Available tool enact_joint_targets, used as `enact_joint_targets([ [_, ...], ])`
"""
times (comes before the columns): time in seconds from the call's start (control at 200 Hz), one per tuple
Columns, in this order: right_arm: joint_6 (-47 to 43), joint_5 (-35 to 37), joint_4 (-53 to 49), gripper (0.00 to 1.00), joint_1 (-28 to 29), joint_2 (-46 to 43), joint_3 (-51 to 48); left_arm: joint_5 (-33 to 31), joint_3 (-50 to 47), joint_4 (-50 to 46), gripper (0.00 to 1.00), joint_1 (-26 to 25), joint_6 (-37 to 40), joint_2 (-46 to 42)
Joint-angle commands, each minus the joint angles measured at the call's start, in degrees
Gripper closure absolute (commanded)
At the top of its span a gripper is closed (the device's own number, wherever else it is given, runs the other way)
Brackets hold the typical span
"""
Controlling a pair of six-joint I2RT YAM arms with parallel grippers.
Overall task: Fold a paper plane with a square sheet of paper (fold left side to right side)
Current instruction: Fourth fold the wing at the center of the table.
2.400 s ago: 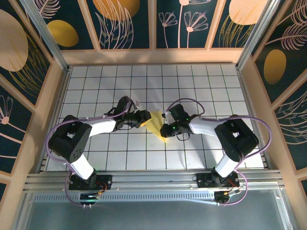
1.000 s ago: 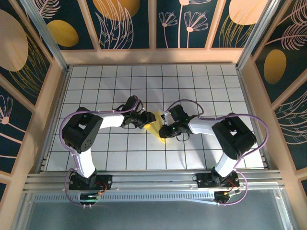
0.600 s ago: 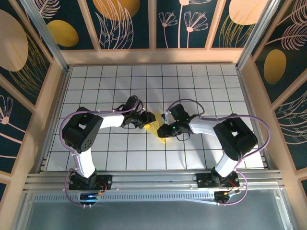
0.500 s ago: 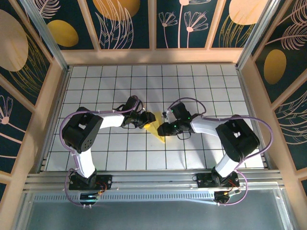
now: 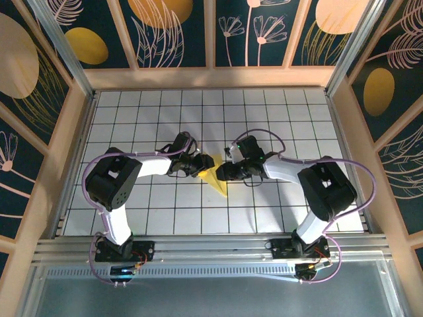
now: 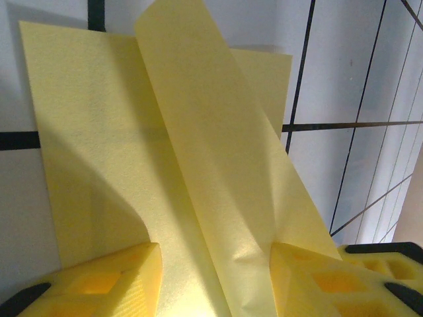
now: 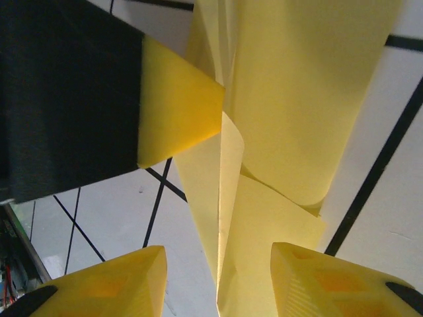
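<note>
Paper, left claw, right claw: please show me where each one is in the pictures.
paper (image 6: 92,132), left wrist view, on its flat left layer.
left claw (image 6: 215,267), left wrist view, midway between its fingertips.
right claw (image 7: 219,267), right wrist view, midway between its fingertips.

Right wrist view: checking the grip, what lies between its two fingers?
A standing flap of the folded yellow paper lies between the fingers of the open right gripper, in the right wrist view.

The left tool (image 5: 205,165) and right tool (image 5: 221,173) hide the paper's (image 5: 217,184) upper end.
</note>
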Motion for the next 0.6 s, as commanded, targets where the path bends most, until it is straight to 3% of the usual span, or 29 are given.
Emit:
enact_joint_targets([
  [0.0,0.33,0.75,0.52,0.54,1.17,2.21,1.77,-3.47,-0.27,-4.71,0.53,-0.05,1.30,1.90],
  [0.225,0.20,1.12,0.94,0.58,2.78,5.10,3.20,-3.47,-0.14,-4.88,0.53,-0.05,1.28,1.79],
  [0.591,0.45,0.37,3.15,0.76,2.79,6.14,2.64,-3.64,-0.30,-4.97,0.53,-0.03,1.23,1.65],
])
